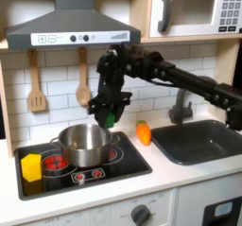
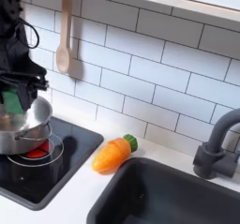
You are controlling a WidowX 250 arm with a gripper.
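Your fingers [image 1: 109, 116] pinched a green object [image 1: 111, 120] just above the silver pot's [image 1: 83, 145] far rim, with the carrot [image 2: 112, 154] lying well off on the tabletop [image 1: 180, 178].

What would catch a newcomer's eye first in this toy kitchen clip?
The black gripper hangs over the back rim of the steel pot on the stove, with something green between its fingers. A yellow block sits at the stove's left edge in the first exterior view. A toy carrot lies on the counter between stove and sink.
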